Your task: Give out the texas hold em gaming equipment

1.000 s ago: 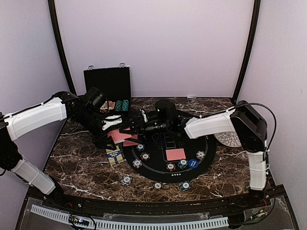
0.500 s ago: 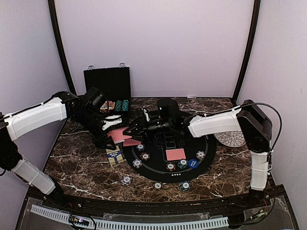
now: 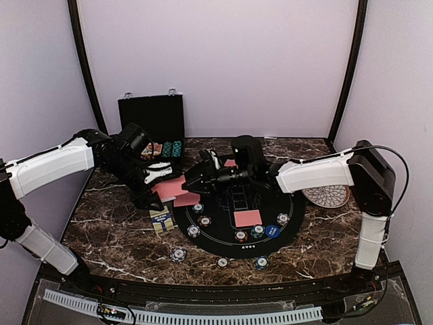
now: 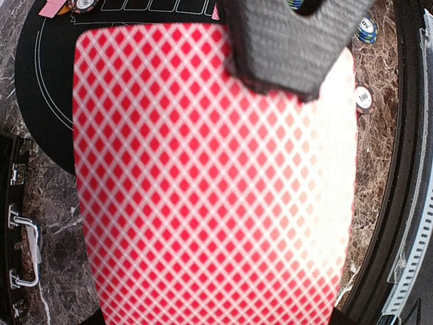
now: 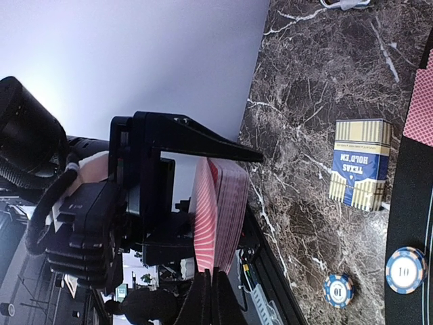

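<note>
Deck of red-backed cards point(image 4: 203, 189): clamped flat in the left claw point(image 3: 160, 180), held above the desk point(image 3: 115, 230) by the left edge of the black mat point(image 3: 218, 238). Right claw point(image 3: 192, 181): pinched shut on a single card being drawn off that deck.

Robotics lab test cell. Dark marble-patterned desk point(image 3: 115, 230) boxed in by plain lilac panels point(image 3: 216, 61) on black frame poles point(image 3: 84, 61); white left arm point(image 3: 51, 166) and right arm point(image 3: 314, 176) bolted at its near edge, white cable chain point(image 3: 203, 316) along the front. Right wrist view: cluttered workroom point(image 5: 135, 284) beyond the cell.
</note>
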`<state>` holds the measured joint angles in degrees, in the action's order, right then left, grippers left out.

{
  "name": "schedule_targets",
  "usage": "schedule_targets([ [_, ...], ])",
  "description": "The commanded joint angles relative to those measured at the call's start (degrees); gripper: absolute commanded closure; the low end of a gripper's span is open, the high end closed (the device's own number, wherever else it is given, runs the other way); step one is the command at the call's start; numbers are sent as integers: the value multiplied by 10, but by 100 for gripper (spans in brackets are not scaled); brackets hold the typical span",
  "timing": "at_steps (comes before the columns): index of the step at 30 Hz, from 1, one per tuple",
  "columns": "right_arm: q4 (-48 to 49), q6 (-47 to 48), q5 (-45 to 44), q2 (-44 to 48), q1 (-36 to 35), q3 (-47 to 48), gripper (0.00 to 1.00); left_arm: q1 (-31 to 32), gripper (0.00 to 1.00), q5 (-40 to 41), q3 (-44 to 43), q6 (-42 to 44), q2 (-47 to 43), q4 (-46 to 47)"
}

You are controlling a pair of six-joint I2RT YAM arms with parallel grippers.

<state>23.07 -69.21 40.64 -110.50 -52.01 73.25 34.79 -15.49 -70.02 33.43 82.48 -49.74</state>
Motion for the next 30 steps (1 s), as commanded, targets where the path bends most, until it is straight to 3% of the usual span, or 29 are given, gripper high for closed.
schedule_targets([
  [1,28,-3,-2,37,13,-24,100,1,100,0,6,9,-5,5],
  [10,67,-31,3,59,21,-70,100,1,100,1,9,10,-6,5],
  [17,76,-48,2,123,52,-159,100,1,100,0,10,11,-6,4],
  [24,45,-38,-1,208,95,-269,100,1,100,-1,9,11,-5,1],
  [30,-38,17,-1,264,151,-341,100,1,100,-2,5,9,-3,0],
])
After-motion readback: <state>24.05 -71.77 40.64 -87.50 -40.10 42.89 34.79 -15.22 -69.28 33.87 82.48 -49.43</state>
